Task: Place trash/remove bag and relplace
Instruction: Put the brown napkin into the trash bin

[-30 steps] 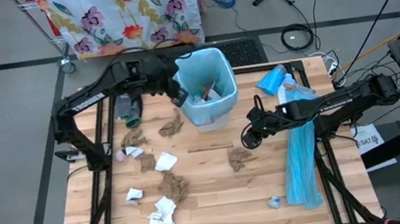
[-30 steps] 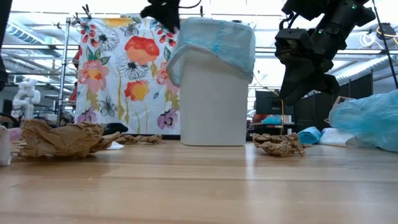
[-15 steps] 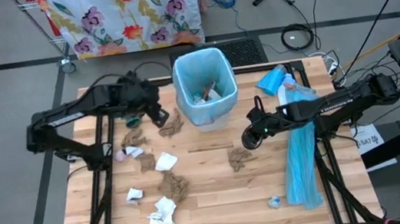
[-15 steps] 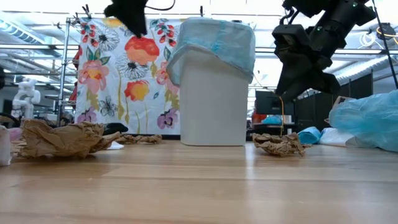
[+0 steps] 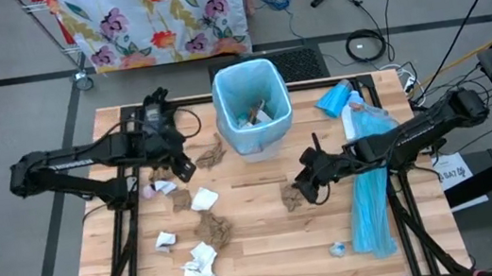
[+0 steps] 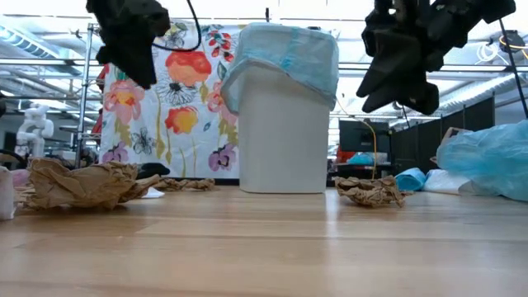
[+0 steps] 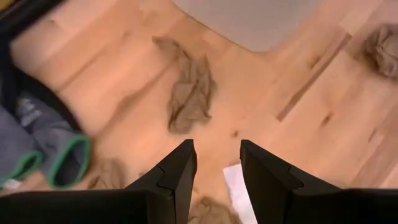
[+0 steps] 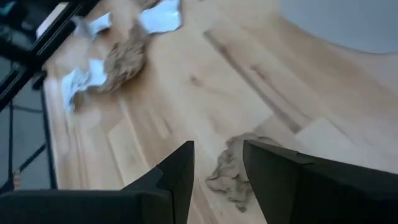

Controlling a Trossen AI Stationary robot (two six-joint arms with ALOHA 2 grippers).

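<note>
A white bin lined with a pale-blue bag (image 5: 252, 107) stands at the table's far middle, with some trash inside. The rest of the trash lies loose on the wood: brown paper wads (image 5: 211, 153) (image 5: 293, 195) (image 5: 212, 228) and white tissue wads (image 5: 204, 199) (image 5: 200, 263). My left gripper (image 5: 181, 166) hangs open, left of the bin, above a white tissue (image 7: 235, 186), with a brown wad (image 7: 189, 93) ahead of it. My right gripper (image 5: 305, 187) is open, tilted down over a brown wad (image 8: 233, 171), clear of it.
A long light-blue plastic strip (image 5: 367, 189) lies along the table's right side, with a folded blue bag (image 5: 336, 99) at its far end. A grey, green-rimmed object (image 7: 43, 149) sits left of the bin. A floral cloth (image 6: 165, 99) hangs behind the table.
My left gripper has left the bin's left rim, dropping and swinging toward the table's left and near side, and now hangs over the wads left of the bin. My right gripper has shifted slightly toward the near edge and turned over the brown wad. Nothing on the table has moved.
</note>
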